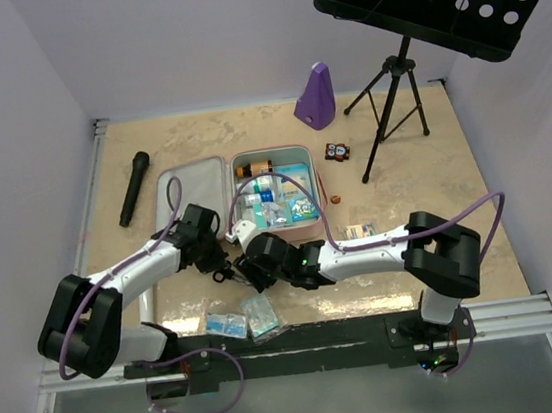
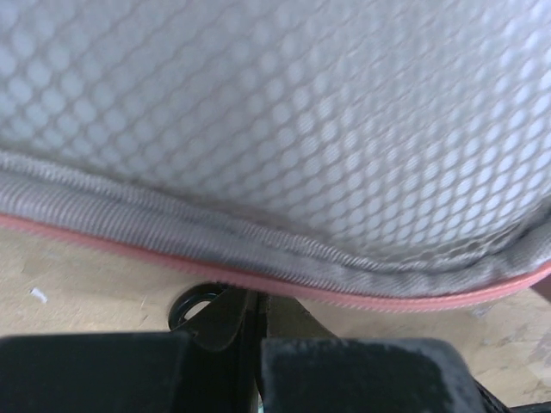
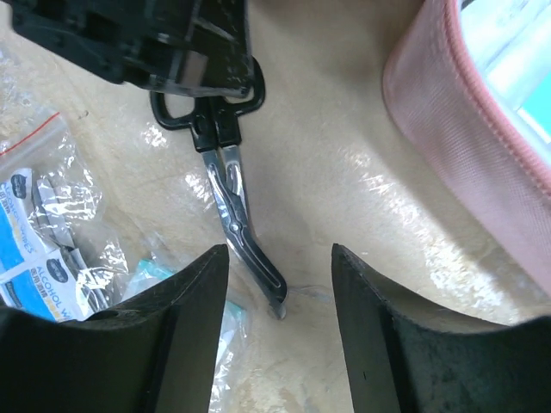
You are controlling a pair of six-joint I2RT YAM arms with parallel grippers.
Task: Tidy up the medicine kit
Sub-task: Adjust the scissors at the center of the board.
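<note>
**Operator:** What is on my desk (image 1: pixel 433 172), biggest thing first?

**Spotter:** Your medicine kit (image 1: pixel 269 150) lies open mid-desk. Its shell is pink and woven, rounded at the corners. The lid (image 1: pixel 196 188) lies flat to the left, lined in grey mesh, and the tray is crowded with boxes and bottles.

**Operator:** And my tools?

**Spotter:** Your left tool (image 2: pixel 256 340) is pressed together on the black loop handles of the scissors (image 3: pixel 231 194), just beside the lid's zip edge. Your right tool (image 3: pixel 280 258) is spread, one finger either side of the steel blades, touching neither.

**Operator:** What can go wrong?

**Spotter:** The blades are smooth and angled, so if you close off-centre I'd judge they could twist loose. The tip also sits near your crinkly clear wipe sachets (image 3: pixel 52 249), and dragging it may snag the film
</note>
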